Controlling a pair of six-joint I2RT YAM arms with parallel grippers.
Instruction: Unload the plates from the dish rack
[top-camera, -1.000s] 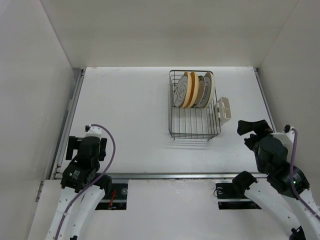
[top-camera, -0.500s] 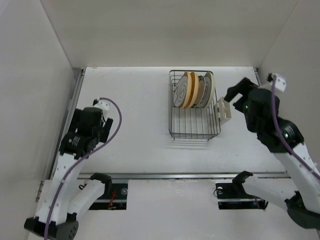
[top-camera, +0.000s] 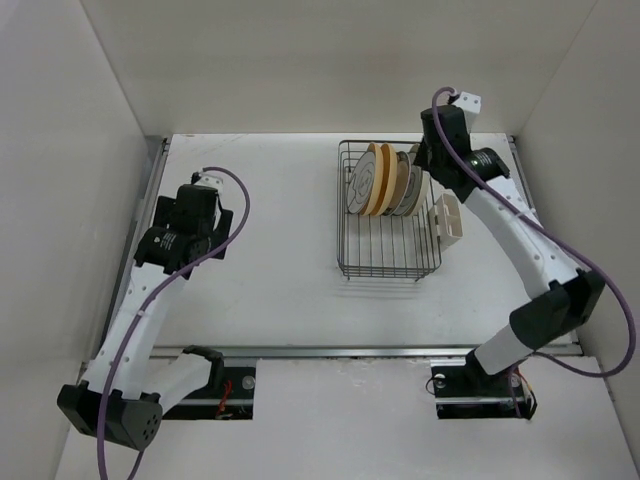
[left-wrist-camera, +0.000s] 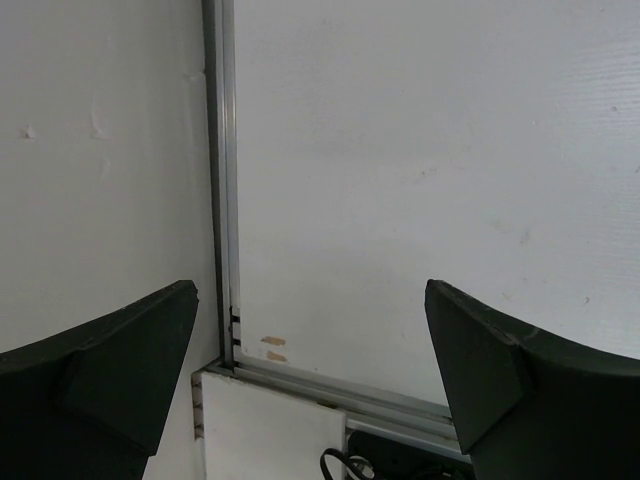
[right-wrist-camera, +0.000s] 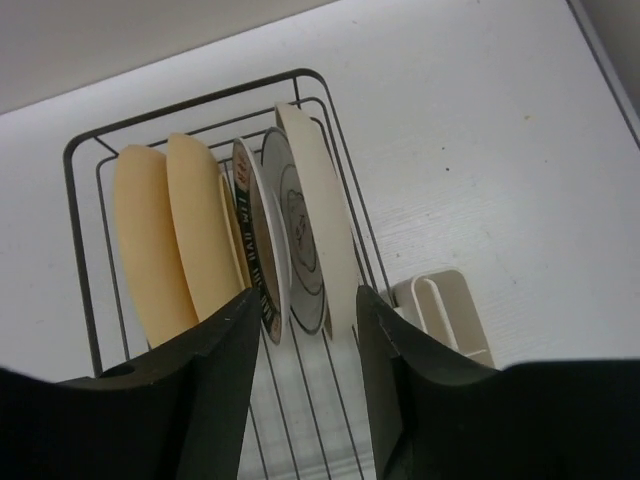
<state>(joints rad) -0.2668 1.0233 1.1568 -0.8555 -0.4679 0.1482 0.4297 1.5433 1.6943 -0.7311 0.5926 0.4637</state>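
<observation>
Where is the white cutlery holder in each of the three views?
Top external: white cutlery holder right of centre, against the dish rack's right side.
Left wrist: not in it.
Right wrist: the holder sits lower right, beside the rack.
Shared landmark: the cream plate nearest it.

One rack (top-camera: 390, 262) stands on one tabletop (top-camera: 270, 250). In the rack I count five plates (top-camera: 380, 180) on edge: two yellowish plates (right-wrist-camera: 145, 250) toward the rack's left side, one lettered plate (right-wrist-camera: 252, 240), one ringed plate (right-wrist-camera: 295, 240), and one cream plate (right-wrist-camera: 330, 200) nearest the rack's right side. They overlap, so the count is not certain. One white holder (top-camera: 448, 218) hangs on the rack's right side. There are two tools: the left tool (left-wrist-camera: 308, 290) well left of the rack, the right tool (right-wrist-camera: 305, 295) over it.
</observation>
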